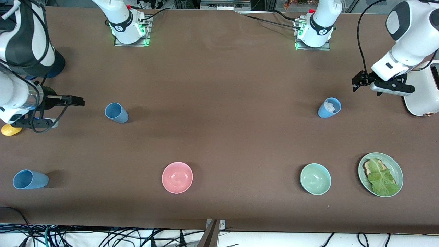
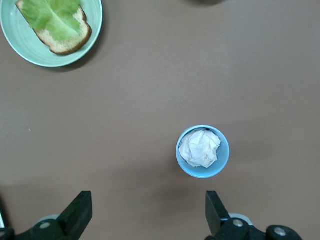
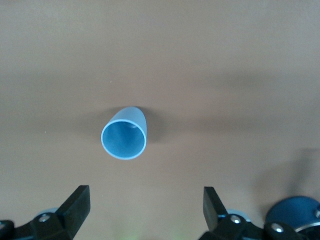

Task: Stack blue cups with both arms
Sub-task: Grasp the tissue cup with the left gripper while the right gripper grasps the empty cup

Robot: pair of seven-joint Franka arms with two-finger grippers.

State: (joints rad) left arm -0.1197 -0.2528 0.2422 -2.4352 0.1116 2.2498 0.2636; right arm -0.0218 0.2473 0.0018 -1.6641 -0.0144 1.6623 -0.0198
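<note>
So nothing's grabbed yet: left gripper hangs with jaws spread wide by the toaster, right gripper likewise released at its own end. Three cups on the tabletop: an empty cup near the right gripper, a stuffed cup with a white wad inside near the left, and a third cup closest to the camera. I'd straddle each rim squarely and come straight down. That wad probably blocks nesting, so keep it as the base. The bowls and plate sit well apart.
</note>
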